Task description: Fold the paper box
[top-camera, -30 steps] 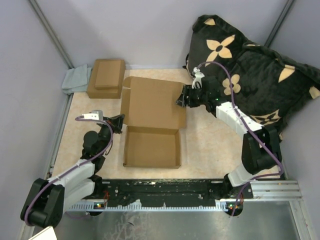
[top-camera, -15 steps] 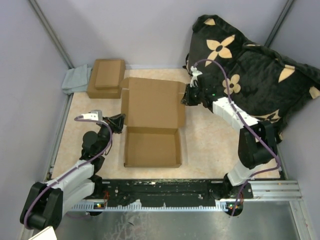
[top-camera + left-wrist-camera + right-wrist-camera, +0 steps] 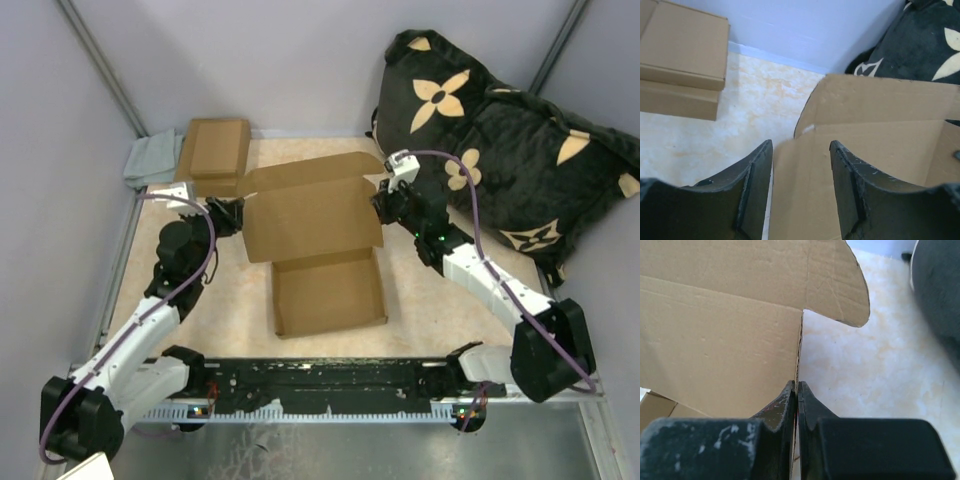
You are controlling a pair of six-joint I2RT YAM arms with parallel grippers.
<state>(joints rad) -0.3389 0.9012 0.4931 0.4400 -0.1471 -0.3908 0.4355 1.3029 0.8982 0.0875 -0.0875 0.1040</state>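
Observation:
The paper box (image 3: 312,222) lies mid-table, plain tan cardboard. Its shallow tray (image 3: 330,296) rests on the table nearest the arms, and its lid panel stands raised and tilted behind it. My right gripper (image 3: 384,206) is at the lid's right edge. In the right wrist view the gripper (image 3: 797,386) is shut on that thin cardboard edge (image 3: 799,350), below a rounded flap (image 3: 837,285). My left gripper (image 3: 231,215) is at the lid's left edge. In the left wrist view it (image 3: 801,150) is open, and the lid's panel (image 3: 880,135) runs on between and beyond its fingers.
A smaller brown box with a stepped lid (image 3: 212,155) sits at the back left, beside a grey cloth (image 3: 150,160). A black cushion with tan flowers (image 3: 500,130) fills the back right corner. Grey walls close in on the left and at the back.
The lid, already raised, has changed its tilt, and the whole box has slid right. My right gripper has shut on the lid's right edge. My left gripper has opened and moved up to the left edge.

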